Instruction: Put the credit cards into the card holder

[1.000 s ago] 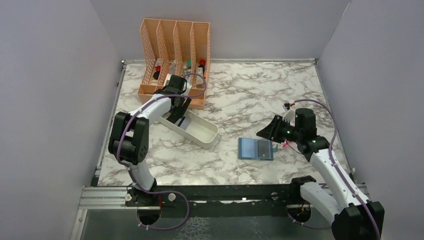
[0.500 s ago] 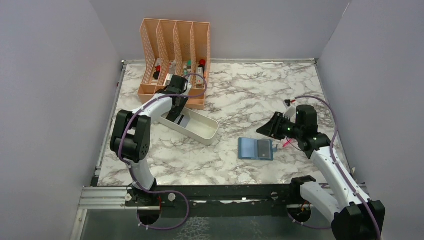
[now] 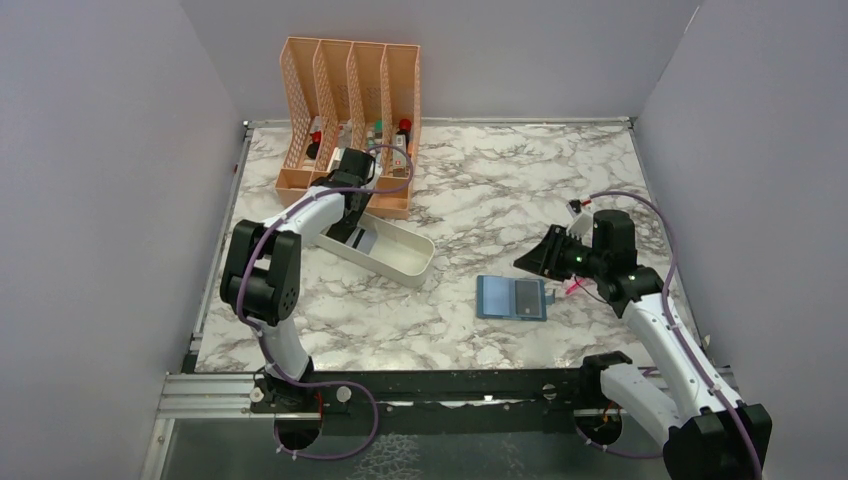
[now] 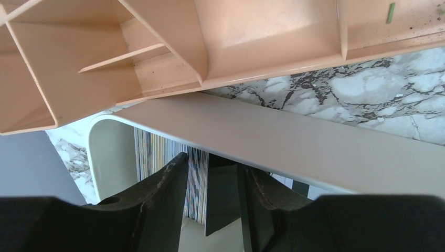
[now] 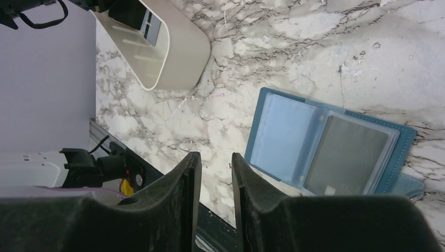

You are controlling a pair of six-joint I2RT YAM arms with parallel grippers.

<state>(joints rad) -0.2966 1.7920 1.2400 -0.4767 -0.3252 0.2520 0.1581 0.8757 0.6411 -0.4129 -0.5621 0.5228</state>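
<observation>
The card holder (image 3: 511, 297) lies open on the marble, teal outside, pale blue inside (image 5: 291, 131). A dark grey card (image 5: 346, 155) sits in its right pocket. More credit cards (image 4: 157, 163) stand on edge in the white tray (image 3: 405, 268). My left gripper (image 3: 352, 232) reaches down into that tray. Its jaws (image 4: 212, 163) flank part of the stack and a dark card (image 4: 223, 199). Whether they press the cards I cannot tell. My right gripper (image 3: 530, 264) hovers just right of the holder, open, with nothing between its fingers (image 5: 216, 157).
The peach mesh organizer (image 3: 350, 90) stands right behind the tray, with small bottles in its slots, and its base (image 4: 236, 42) is close above the tray wall (image 4: 294, 142). The tray (image 5: 178, 52) lies diagonally at the left. Grey walls enclose the table.
My left gripper's jaws have narrowed around the cards in the tray, and the tray has shifted slightly. The right gripper has lifted a little and otherwise holds its place.
</observation>
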